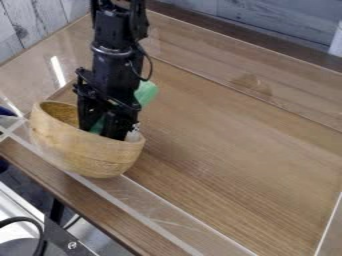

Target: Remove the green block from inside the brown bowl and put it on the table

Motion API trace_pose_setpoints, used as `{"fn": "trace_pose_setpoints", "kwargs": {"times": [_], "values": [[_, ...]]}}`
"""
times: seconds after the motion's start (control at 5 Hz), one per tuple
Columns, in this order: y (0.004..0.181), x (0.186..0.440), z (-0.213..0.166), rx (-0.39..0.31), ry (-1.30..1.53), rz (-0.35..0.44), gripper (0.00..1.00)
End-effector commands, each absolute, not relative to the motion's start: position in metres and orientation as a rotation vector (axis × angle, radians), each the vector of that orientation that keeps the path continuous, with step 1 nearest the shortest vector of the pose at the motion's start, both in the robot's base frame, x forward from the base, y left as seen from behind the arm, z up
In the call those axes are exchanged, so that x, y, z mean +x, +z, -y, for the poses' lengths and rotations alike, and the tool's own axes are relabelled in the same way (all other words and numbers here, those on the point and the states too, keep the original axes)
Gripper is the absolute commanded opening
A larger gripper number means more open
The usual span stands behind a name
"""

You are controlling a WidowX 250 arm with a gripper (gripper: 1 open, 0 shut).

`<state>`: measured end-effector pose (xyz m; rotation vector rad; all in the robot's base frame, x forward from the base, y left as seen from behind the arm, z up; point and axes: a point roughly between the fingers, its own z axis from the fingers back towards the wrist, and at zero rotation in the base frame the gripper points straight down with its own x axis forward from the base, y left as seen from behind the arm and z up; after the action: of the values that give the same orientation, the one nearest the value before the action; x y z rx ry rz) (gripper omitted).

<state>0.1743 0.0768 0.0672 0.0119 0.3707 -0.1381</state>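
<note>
The brown bowl (74, 145), light tan wood, stands near the table's (227, 130) front left edge. My gripper (107, 126) reaches steeply down into the bowl, fingers low against its far inner wall. The jaws are shut on the green block (146, 93). One end of the block sticks out to the right of the gripper just above the far rim. A sliver of green also shows between the fingertips. The rest of the block is hidden by the black gripper body.
A low clear acrylic wall (147, 205) runs along the table's front edge just below the bowl, and another lines the back edge. Bare wood-grain tabletop stretches to the right of the bowl. A black stand shows off the table at the bottom left.
</note>
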Motion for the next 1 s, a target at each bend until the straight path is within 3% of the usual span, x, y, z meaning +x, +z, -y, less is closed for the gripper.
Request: {"fn": "trace_pose_setpoints", "kwargs": {"times": [0.0, 0.4, 0.8], "values": [[0.088, 0.188, -0.075, 0.024, -0.149, -0.294, 0.0], [0.101, 0.188, -0.049, 0.043, -0.195, -0.234, 0.0], [0.096, 0.221, 0.024, 0.053, -0.255, -0.159, 0.0]]}}
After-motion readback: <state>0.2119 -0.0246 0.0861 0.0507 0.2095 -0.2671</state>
